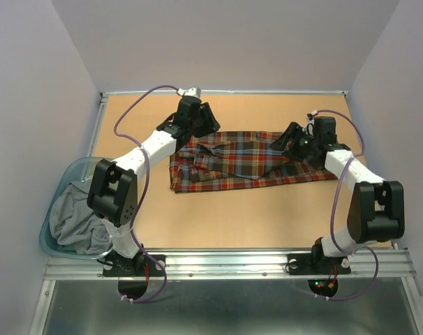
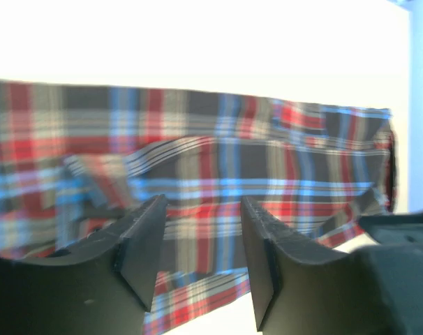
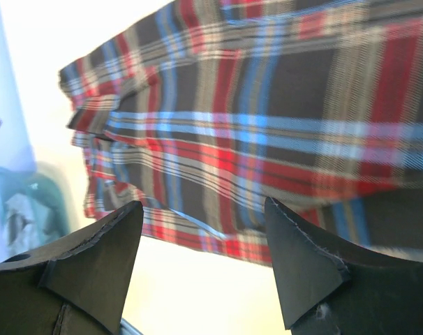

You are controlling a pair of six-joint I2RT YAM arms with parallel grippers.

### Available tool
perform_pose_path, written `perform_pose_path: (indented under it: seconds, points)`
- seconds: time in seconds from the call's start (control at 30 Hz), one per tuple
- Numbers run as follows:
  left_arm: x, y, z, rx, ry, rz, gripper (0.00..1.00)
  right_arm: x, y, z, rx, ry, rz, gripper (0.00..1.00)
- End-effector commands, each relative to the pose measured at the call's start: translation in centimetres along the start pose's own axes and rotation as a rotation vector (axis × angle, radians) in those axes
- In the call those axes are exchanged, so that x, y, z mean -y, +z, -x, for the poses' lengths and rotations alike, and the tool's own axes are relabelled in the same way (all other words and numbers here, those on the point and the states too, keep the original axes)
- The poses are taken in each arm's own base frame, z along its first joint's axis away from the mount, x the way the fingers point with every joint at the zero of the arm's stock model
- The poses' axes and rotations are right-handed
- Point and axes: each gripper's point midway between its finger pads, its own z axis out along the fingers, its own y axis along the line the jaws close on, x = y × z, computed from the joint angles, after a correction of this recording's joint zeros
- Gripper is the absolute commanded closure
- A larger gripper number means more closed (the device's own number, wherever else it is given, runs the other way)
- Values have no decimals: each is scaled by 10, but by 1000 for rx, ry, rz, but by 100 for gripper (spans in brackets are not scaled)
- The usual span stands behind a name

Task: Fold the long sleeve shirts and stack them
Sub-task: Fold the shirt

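plaid shirt (image 1: 246, 162): centre, spread | bin (image 1: 70, 169): left edge, holds grey cloth (image 1: 75, 223)

The left arm (image 1: 152, 145) reaches forward and leans inward, its elbow raised near its base. The left gripper (image 1: 199, 120) points down with its jaws parted and nothing between them. The right arm (image 1: 345, 171) mirrors it, reaching forward and inward, and the right gripper (image 1: 292, 137) tilts down with jaws spread wider, also holding nothing.
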Motion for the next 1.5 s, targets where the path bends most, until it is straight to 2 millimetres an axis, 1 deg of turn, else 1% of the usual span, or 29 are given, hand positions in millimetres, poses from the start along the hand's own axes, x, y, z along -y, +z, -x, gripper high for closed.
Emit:
perform_pose_path:
  seconds: [0.0, 0.07, 0.1, 0.13, 0.23, 0.27, 0.3, 0.33, 0.37, 0.4, 0.47, 0.5, 0.57, 0.63, 0.67, 0.7, 0.73, 0.77, 0.8, 0.83, 0.9, 1.0, 1.13, 1.17, 1.23, 1.27, 1.3, 1.37, 1.47]
  points:
    - [12, 29, -5, -7, 57, -60, 52, -52, 9, 28, 56, -38, 165, 25]
    - [0, 40, -13, -21, 71, -27, 55, -58, 19, 22, 31, -33, 189, 25]
    - [-12, 48, -23, -44, 78, 4, 58, -67, 25, 21, 27, -35, 223, 25]
    - [-19, 50, -28, -49, 83, 25, 59, -70, 25, 24, 40, -36, 234, 25]
    - [-50, 57, -48, -83, 103, 105, 60, -86, 36, 12, 14, -42, 298, 25]
    - [-60, 59, -51, -94, 99, 128, 60, -84, 43, 5, -3, -33, 306, 25]
    - [-76, 61, -64, -126, 96, 159, 60, -91, 45, 6, 8, -24, 340, 25]
    - [-83, 61, -67, -134, 91, 172, 60, -86, 49, -8, -22, -5, 353, 25]
    - [-95, 61, -72, -147, 79, 195, 61, -86, 54, -8, -2, -5, 389, 25]
    - [-105, 60, -79, -163, 73, 215, 61, -82, 57, -13, -12, 39, 392, 25]
    - [-114, 60, -84, -177, 64, 231, 62, -59, 68, -33, -35, 79, 352, 26]
    - [-125, 60, -87, -174, 61, 270, 62, -47, 76, -38, -32, 94, 333, 26]
    - [-132, 61, -92, -184, 49, 283, 62, -28, 83, -52, -45, 117, 301, 26]
    - [-143, 61, -98, -204, 29, 301, 63, -3, 87, -72, -66, 165, 269, 26]
    - [-146, 61, -102, -214, 16, 307, 63, 13, 84, -80, -56, 193, 262, 25]
    - [-150, 61, -106, -229, 6, 307, 63, 19, 82, -82, -53, 235, 263, 26]
    - [-152, 60, -106, -238, -7, 302, 63, 35, 79, -82, -42, 277, 246, 26]
    - [-155, 59, -107, -241, -9, 306, 63, 45, 74, -86, -30, 305, 240, 26]
    - [-155, 58, -106, -239, -8, 306, 63, 49, 72, -78, -7, 310, 243, 26]
    - [-158, 58, -106, -238, -7, 311, 63, 65, 64, -75, 14, 334, 222, 26]
    - [-157, 58, -104, -235, -4, 308, 63, 76, 55, -67, 53, 334, 208, 26]
    - [-152, 59, -103, -240, -5, 287, 63, 65, 46, -49, 90, 308, 247, 26]
    - [-140, 57, -96, -230, -3, 252, 59, 32, 36, -18, 129, 259, 340, 26]
    - [-137, 55, -92, -223, 1, 243, 58, 20, 33, -5, 146, 229, 372, 26]
    - [-124, 48, -78, -191, 9, 215, 54, 0, 27, 9, 163, 191, 411, 26]
    - [-119, 46, -72, -175, 22, 204, 52, -11, 25, 20, 175, 170, 433, 26]
    - [-106, 41, -63, -149, 38, 179, 48, -19, 23, 24, 177, 160, 449, 26]
    - [-93, 36, -55, -122, 83, 158, 45, -33, 24, 29, 173, 139, 478, 26]
    - [-54, 25, -42, -45, 195, 83, 42, -47, 29, 41, 178, 107, 507, 26]
